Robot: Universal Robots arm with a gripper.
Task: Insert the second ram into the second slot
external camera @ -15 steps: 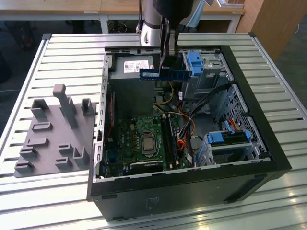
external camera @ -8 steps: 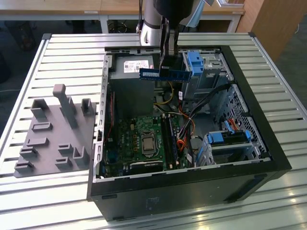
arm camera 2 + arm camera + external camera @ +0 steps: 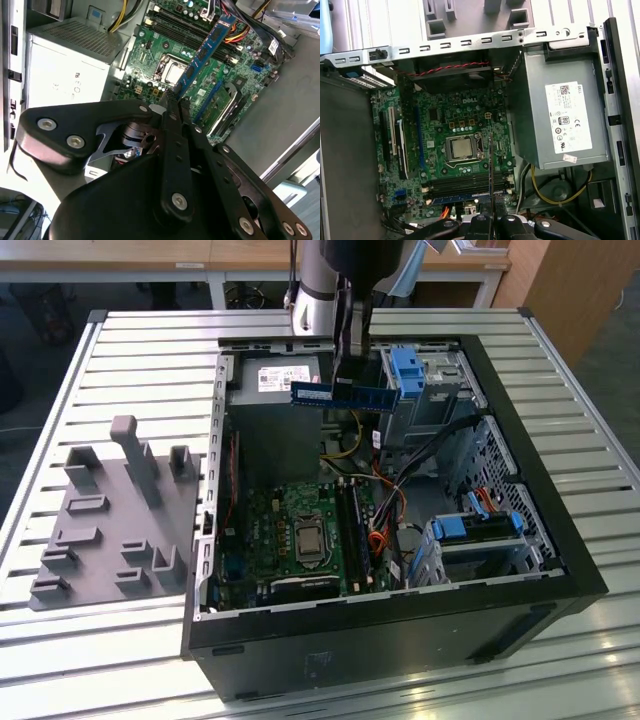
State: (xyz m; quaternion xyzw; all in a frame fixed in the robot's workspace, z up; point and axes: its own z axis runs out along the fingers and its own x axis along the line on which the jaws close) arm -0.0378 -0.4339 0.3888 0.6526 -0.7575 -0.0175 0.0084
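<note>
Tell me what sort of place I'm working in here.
Most likely a robotics lab or test workshop: an open computer case sits on a slatted metal table, a grey fixture plate lies beside it, and wooden desks stand behind. The gripper holds the second ram above the case.

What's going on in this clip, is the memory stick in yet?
Not yet. The arm's gripper is shut on the second ram, a thin blue stick, and holds it in the air above the open computer case. In both wrist views the stick hangs above the motherboard, clear of its slots.
</note>
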